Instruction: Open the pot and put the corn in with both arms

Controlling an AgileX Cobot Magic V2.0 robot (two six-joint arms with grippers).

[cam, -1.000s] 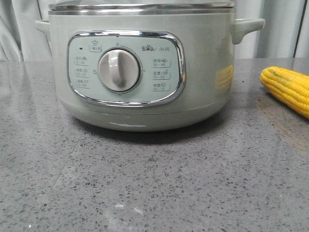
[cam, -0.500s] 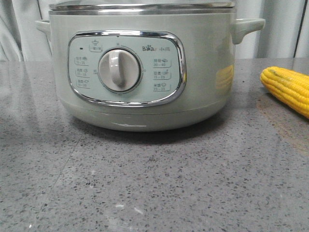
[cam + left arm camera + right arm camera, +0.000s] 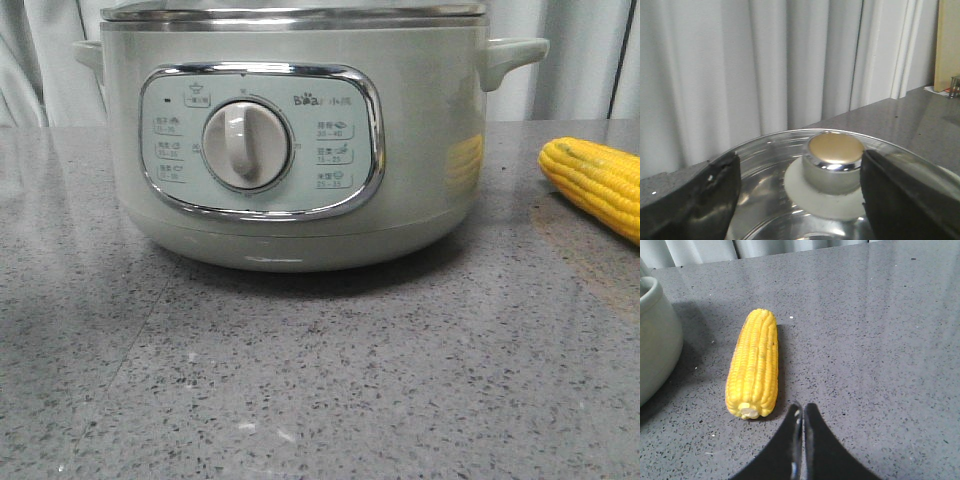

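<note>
left gripper wide open astride lid knob, contact unclear; right gripper closed, empty, beside corn; pot lidded

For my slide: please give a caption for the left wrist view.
Open left gripper straddling the chrome knob of the pot's glass lid.

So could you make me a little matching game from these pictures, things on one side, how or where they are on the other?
Things:
1. corn
2. pot
3. left tool
4. right tool

States:
A. shut, holding nothing
B. open around the lid knob
C. lying on the table
D. lid on

Pairs: 1-C, 2-D, 3-B, 4-A
</note>
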